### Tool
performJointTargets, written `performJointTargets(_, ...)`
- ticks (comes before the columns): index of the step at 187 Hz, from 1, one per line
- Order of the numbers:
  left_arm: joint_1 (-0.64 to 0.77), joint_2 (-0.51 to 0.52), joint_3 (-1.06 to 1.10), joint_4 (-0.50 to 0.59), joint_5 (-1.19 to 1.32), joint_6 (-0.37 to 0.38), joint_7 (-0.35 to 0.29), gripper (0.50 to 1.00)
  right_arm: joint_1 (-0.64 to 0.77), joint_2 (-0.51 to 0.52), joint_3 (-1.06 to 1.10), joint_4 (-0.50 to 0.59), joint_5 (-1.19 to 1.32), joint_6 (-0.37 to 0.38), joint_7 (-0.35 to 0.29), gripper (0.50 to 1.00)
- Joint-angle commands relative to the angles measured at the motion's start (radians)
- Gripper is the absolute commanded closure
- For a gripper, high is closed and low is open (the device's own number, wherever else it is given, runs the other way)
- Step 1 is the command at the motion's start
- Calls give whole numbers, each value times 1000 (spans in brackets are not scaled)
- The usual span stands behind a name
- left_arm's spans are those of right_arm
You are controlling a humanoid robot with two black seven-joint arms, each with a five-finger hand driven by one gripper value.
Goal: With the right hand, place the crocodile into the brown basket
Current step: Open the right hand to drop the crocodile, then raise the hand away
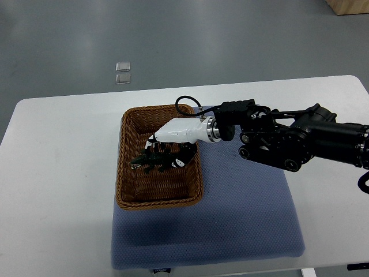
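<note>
Grey floor (57,46) all round, two small shiny square tiles (123,72) on it beyond the desk's far edge. White desk (57,150), rounded corners, with a blue-grey mat (242,219) on its near middle. Brown basket (122,167) sits left of centre, on the mat, by the mat's left edge. Crocodile (145,160), dark green, is inside the basket, low over its floor. Right hand (176,135), white, reaches in over the right rim. Its fingers (183,160) are curled down around the crocodile, gripping it. Black arm runs off the right edge. Pale wooden box corner (349,6) at top right.
</note>
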Motion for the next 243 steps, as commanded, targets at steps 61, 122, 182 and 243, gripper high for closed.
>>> performJointTargets(61,0,0,0,0,0,0,0,500,-13,1,2,-14,4,-11,0,703)
performJointTargets(122,0,0,0,0,0,0,0,500,-2,-13,17,-6,17,-12,6,624)
performJointTargets(182,0,0,0,0,0,0,0,500,-69,-71,275,-8,122,0,11,603)
performJointTargets(243,0,0,0,0,0,0,0,500,-264,-113,637,-33,564,-8,14,603)
